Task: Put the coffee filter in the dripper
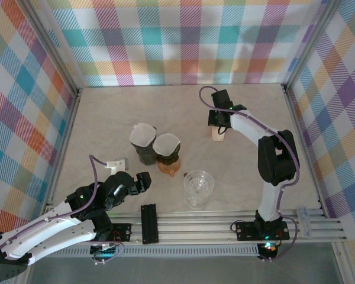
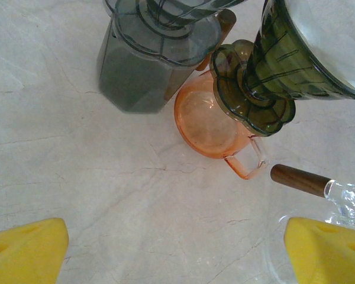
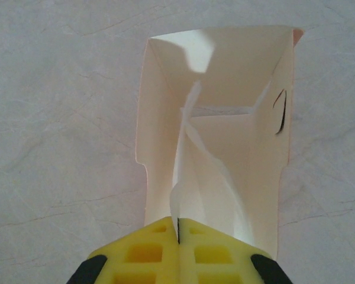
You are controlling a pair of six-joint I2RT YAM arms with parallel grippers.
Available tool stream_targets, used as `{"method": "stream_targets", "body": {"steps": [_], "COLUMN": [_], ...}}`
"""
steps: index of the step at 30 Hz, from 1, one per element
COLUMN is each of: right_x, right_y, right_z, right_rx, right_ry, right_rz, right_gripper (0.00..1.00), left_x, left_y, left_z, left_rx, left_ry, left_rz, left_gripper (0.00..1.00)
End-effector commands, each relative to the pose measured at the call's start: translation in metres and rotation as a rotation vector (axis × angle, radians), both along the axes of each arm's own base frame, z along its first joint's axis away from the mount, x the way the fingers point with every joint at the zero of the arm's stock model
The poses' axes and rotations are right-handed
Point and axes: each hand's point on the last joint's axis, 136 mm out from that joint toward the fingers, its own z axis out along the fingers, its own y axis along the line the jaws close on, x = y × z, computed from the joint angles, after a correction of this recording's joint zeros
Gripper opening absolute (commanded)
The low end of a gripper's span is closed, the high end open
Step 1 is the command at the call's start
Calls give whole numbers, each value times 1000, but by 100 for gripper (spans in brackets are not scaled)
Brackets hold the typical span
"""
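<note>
The right claw (image 3: pixel 178 232) is clenched on the near edge of a white paper coffee filter (image 3: pixel 204 177), which sits inside an open cardboard box (image 3: pixel 157 118) on the counter (image 3: pixel 59 118), well apart from the drippers. The step in hand looks like the pick-up. Next, the filter must be drawn clear of the box without tearing and carried to the empty clear glass dripper (image 1: pixel 198 188). The left claw (image 2: pixel 177 251) hangs released nearby.

- An orange glass cup (image 2: pixel 204 124) is standing on the marble table (image 1: pixel 106 112), touching a dark grey jar (image 2: pixel 133 77).
- A black block (image 1: pixel 149 223) is lying across the near rail.
- A small white bracket (image 1: pixel 116 163) is mounted on the left arm.
- Plaid walls (image 1: pixel 183 41) are enclosing the table.
</note>
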Motion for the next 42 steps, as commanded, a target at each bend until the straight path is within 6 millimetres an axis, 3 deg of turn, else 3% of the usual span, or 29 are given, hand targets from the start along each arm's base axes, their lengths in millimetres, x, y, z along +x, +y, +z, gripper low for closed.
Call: {"method": "stream_targets", "body": {"steps": [1, 6, 11, 19, 24, 32, 42], "right_x": [-2, -29, -73, -164, -220, -293, -338], "right_y": [1, 4, 7, 13, 7, 7, 9], "right_z": [30, 61, 93, 154, 181, 193, 200], "right_rx": [33, 70, 126, 230, 287, 319, 281], "right_ry": [-59, -97, -133, -157, -137, 15, 165], "right_rz": [14, 44, 91, 233, 312, 470, 569], "right_gripper": [0, 0, 0, 0, 0, 0, 0], "left_x": [4, 4, 3, 1, 0, 1, 6], "left_y": [-1, -2, -4, -6, -7, -11, -23], "left_z": [17, 23, 32, 40, 43, 53, 58], "left_rx": [-21, -33, -54, -70, -69, -64, -53], "left_ry": [-38, -47, -56, -50, -43, -40, -31], "left_rz": [2, -4, -17, -30, -32, -45, -71], "left_gripper": [94, 94, 94, 94, 94, 94, 94]}}
